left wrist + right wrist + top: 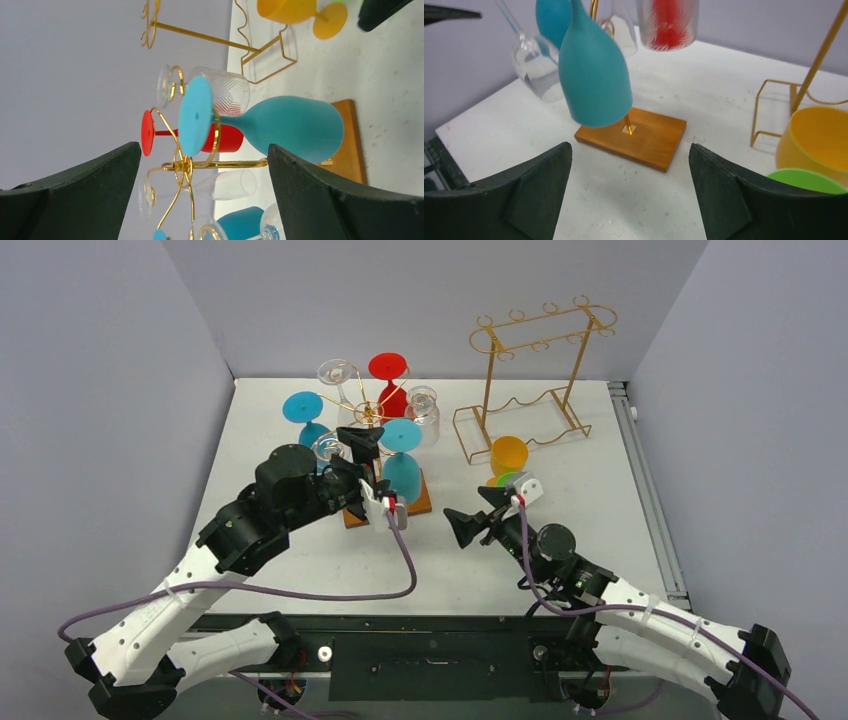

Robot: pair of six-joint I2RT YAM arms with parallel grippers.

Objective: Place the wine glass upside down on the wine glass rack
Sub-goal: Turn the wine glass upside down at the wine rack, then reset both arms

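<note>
The gold tree-shaped wine glass rack (370, 413) stands on its wooden base (428, 504). Several glasses hang upside down on it, among them a teal wine glass (402, 476) at the front, a red one (391, 390) and clear ones. My left gripper (362, 443) is open and empty, level with the rack's top beside the teal glass. In the left wrist view the teal glass (295, 127) hangs with its foot in a spiral arm, between and beyond my open gripper (204, 147). My right gripper (455, 528) is open and empty, well above the table, facing the base (634, 135).
An orange glass (508, 454) and a green one (510, 480) stand on the table right of the rack, close to my right arm. The taller gold frame rack (535, 380) stands at the back right. Grey walls enclose the table.
</note>
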